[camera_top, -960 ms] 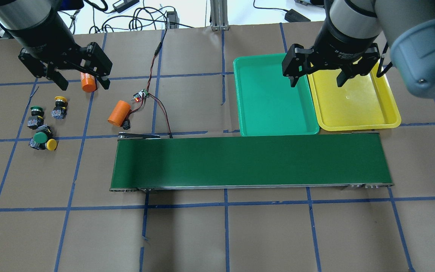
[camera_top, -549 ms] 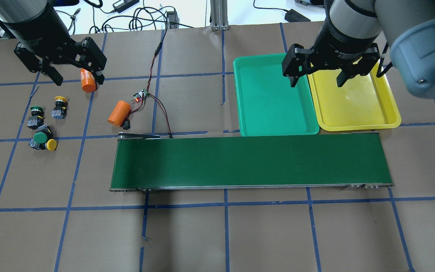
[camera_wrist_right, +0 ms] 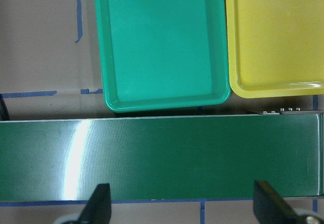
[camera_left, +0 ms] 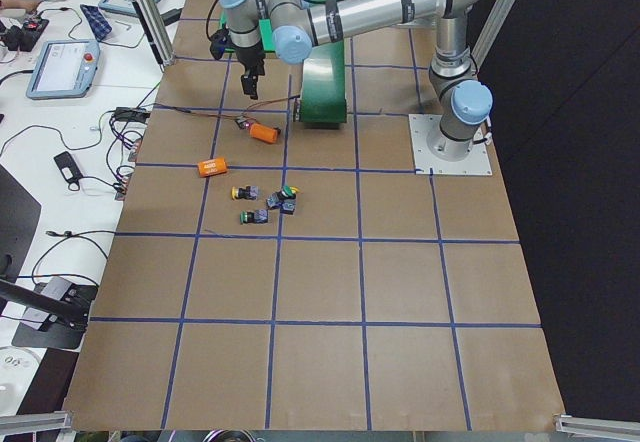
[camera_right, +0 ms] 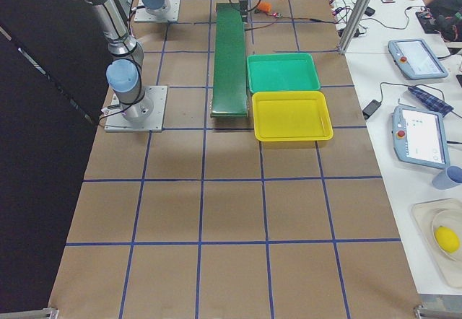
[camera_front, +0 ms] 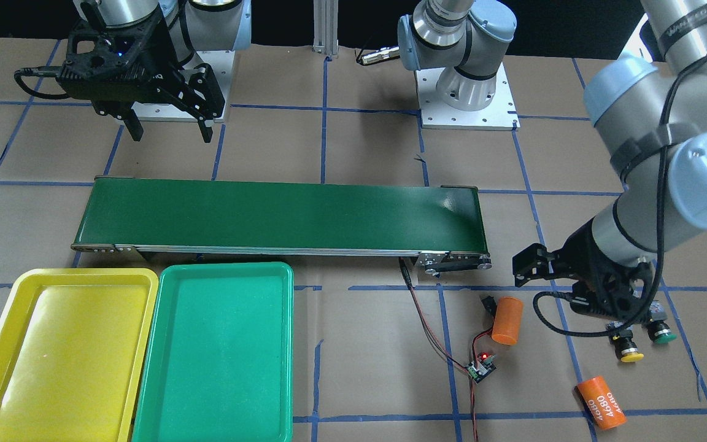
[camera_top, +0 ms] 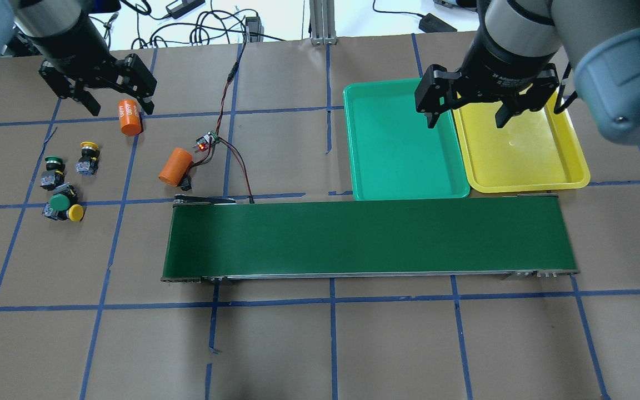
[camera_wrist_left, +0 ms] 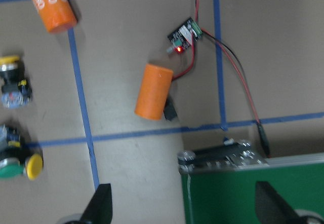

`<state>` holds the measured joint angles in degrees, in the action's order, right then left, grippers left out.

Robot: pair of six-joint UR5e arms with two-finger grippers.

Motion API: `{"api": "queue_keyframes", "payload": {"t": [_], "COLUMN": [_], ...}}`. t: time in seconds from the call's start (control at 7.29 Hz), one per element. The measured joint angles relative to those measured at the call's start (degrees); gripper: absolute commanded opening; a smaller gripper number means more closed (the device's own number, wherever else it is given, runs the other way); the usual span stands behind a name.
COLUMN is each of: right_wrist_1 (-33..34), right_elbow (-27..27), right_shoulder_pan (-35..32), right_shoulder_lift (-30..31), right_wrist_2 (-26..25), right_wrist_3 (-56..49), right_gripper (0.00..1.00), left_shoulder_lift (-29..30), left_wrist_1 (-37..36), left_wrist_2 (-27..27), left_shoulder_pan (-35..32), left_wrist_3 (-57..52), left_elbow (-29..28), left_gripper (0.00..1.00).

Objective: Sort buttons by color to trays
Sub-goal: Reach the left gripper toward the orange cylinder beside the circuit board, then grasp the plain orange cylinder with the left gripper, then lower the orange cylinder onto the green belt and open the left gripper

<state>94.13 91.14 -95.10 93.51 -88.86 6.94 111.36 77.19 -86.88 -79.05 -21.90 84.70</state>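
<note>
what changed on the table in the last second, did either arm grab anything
The left gripper, open and empty, came down closer to the table, in the overhead view uncovering the orange cylinder it had partly hidden. Nothing was grabbed or let go. The right gripper stayed open above the conveyor belt; buttons, both trays and the conveyor belt did not move.

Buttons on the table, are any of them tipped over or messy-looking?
Yes, a little. One yellow button is pressed against a green button. The other yellow one and other green one lie on their sides nearby. The green tray and yellow tray look tidy, with nothing in them.
</note>
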Motion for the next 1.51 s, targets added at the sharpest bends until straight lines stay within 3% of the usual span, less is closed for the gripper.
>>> {"api": "queue_keyframes", "payload": {"t": [0.41,0.55,0.69,0.82,1.1,1.51], "right_wrist_1": [0.1,0.1,0.1,0.1,0.1,0.1], "right_elbow": [0.0,0.0,0.0,0.0,0.0,0.0], "right_shoulder_pan": [0.0,0.0,0.0,0.0,0.0,0.0], "right_shoulder_lift": [0.0,0.0,0.0,0.0,0.0,0.0], "right_wrist_2": [0.0,0.0,0.0,0.0,0.0,0.0], "right_wrist_3": [0.0,0.0,0.0,0.0,0.0,0.0], "right_gripper": [1.0,1.0,1.0,1.0,1.0,1.0], "left_shoulder_lift": [5.8,7.0,8.4,9.5,9.2,1.9], "left_wrist_1": [-12.2,-14.9,-17.4,-19.4,-20.5,-10.6], "left_wrist_2": [0.4,0.3,0.2,0.2,0.3,0.3], "left_shoulder_pan": [0.8,1.1,1.2,1.2,1.5,1.3], "left_wrist_3": [-5.6,-5.8,-6.0,-6.5,-8.4,-11.7], "left_elbow": [9.0,10.9,12.1,12.5,12.5,11.8], "left_gripper": [1.0,0.91,0.35,0.0,0.0,0.0]}}
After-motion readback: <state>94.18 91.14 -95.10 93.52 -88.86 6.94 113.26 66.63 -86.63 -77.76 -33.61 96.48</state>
